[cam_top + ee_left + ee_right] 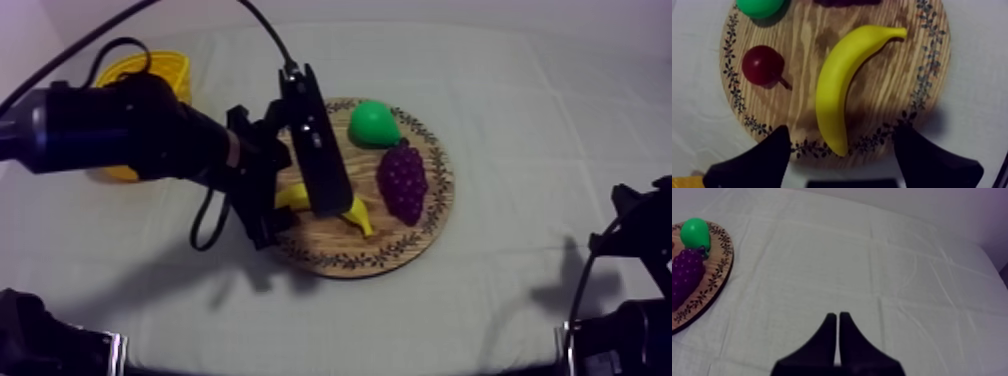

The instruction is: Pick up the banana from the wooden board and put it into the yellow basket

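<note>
On the grey-white clothed worktop (520,120), the round wooden board with patterned rim (887,75) is topped by the curved yellow toy banana (837,85), lying flat. The left tool (842,131), spread wide and empty above it, should be lowered astride its middle

Board (897,80): wood with visible grain, matt, with a printed leaf pattern round the rim. Banana (839,85): smooth yellow plastic with a soft sheen. Small red fruit (762,65): smooth and glossy. Pear (372,123): smooth, with a slight shine. Grapes (402,180): knobbly and shiny. Cloth (872,263): matt fabric, faintly creased.
</note>
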Robot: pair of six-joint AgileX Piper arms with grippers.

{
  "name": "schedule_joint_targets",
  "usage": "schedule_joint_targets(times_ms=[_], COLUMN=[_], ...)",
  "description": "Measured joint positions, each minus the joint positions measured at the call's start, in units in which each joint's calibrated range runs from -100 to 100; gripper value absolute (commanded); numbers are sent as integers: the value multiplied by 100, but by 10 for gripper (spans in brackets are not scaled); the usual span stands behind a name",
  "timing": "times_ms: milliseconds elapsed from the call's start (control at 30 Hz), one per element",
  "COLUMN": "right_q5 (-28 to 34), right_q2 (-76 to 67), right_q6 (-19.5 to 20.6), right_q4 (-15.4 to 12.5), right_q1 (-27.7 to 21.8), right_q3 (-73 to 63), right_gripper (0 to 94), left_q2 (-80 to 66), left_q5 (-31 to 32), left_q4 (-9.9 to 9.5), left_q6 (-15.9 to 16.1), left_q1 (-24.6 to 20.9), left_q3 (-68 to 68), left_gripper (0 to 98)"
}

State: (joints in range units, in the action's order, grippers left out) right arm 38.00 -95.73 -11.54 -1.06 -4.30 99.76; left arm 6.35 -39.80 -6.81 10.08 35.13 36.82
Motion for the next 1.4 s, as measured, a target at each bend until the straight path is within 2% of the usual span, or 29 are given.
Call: schedule_joint_targets(times_ms=[367,600,700,833,1033,1400], right_q5=[0,18,5,5,-4,-4], right_q2=[0,0,0,0,0,0], right_q6=[3,3,3,3,3,3], right_q4=[0,0,0,0,0,0], right_q1=[0,0,0,0,0,0], right_q3=[0,0,0,0,0,0], right_gripper=[3,3,3,3,3,3], left_q2=[1340,1880,2092,2283,2475,2511], left_q5=[-858,-1381,-1569,-1700,-1871,-2039], left_q4=[-135,-319,-378,-497,-840,-1136], left_q6=[-54,-214,-263,-376,-746,-1157], left_q1=[67,126,147,212,341,342], left_q3=[-1189,-1747,-1952,-2143,-2305,-2227], left_gripper=[744,696,651,539,382,287])
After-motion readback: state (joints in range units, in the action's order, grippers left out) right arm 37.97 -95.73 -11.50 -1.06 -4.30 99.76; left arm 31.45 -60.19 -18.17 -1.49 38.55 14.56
